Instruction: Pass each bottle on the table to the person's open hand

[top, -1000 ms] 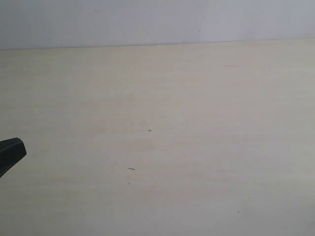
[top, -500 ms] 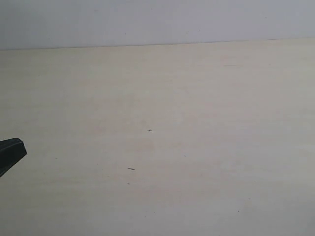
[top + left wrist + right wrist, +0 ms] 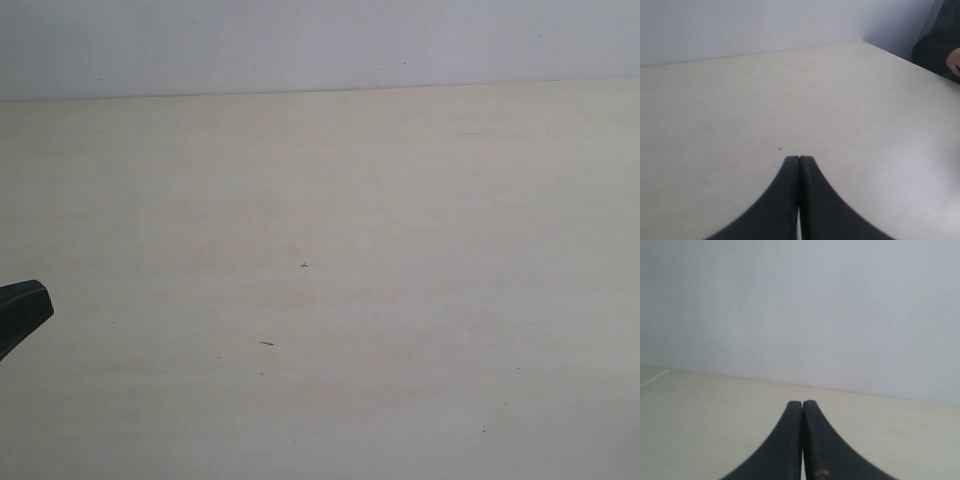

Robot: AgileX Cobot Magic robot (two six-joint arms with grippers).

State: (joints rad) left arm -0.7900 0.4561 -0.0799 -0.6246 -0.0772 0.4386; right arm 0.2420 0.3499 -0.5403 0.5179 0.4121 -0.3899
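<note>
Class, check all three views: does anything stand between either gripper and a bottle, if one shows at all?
No bottle shows in any view, so no path to one can be judged. Ahead of the shut left gripper and right gripper the table bears only tiny specks; nothing visible blocks them.

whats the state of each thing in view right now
left end effector, shut, holding nothing
right end effector, shut, holding nothing
table, only tiny dark specks show on it
person's hand, past the table's far corner, cut off by the frame edge, cannot tell if open
</note>
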